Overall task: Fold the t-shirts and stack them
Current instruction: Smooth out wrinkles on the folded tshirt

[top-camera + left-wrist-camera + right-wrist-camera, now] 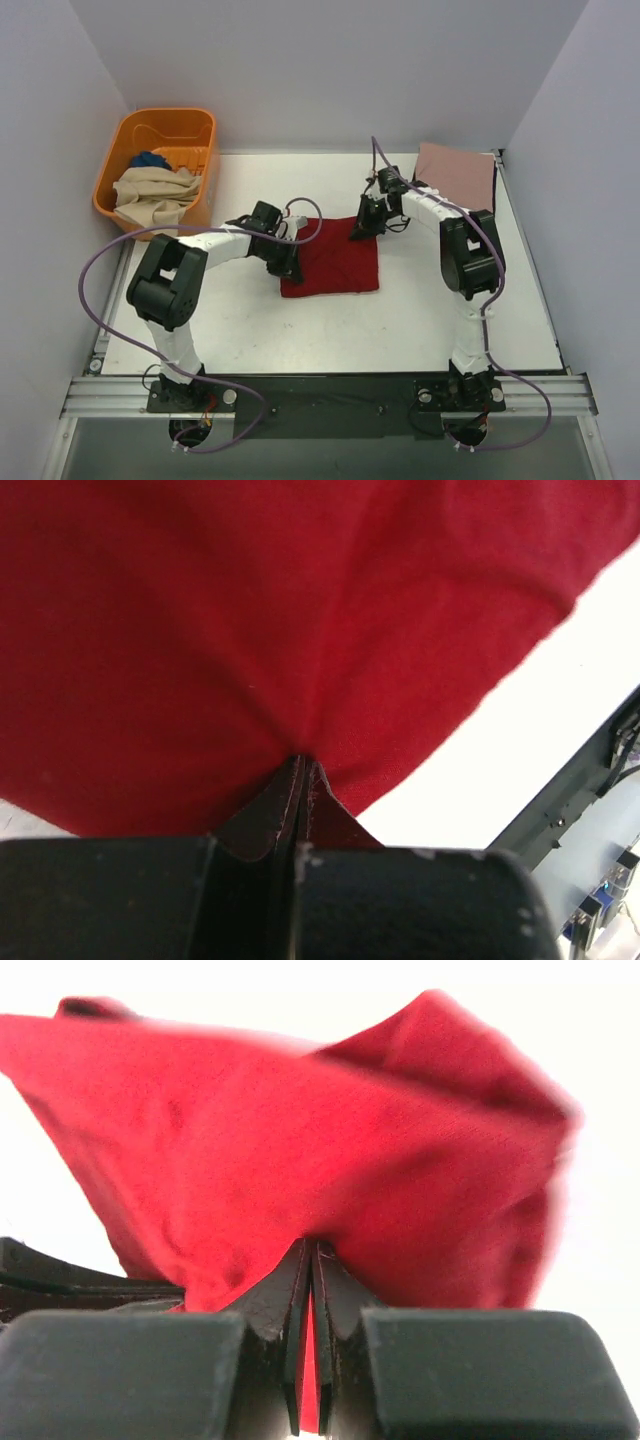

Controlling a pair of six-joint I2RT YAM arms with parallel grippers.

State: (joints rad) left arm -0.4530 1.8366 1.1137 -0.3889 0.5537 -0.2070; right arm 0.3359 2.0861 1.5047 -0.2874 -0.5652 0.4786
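Note:
The dark red t-shirt point(335, 265) lies folded into a rough square on the white table. My left gripper point(289, 262) is at its left edge, and in the left wrist view it point(300, 768) is shut on a pinch of the red cloth point(300, 610). At the shirt's far right corner sits my right gripper point(363, 228). The right wrist view shows it point(315, 1252) shut on the red cloth point(330, 1150), which bunches up above the fingertips. A dusty pink t-shirt point(456, 172) lies flat at the back right.
An orange basket point(170, 116) stands at the back left, holding a beige t-shirt point(155, 190) and a blue one point(150, 158). Grey walls close in the table point(300, 335) on the left, back and right. A metal rail point(330, 390) runs along the near edge.

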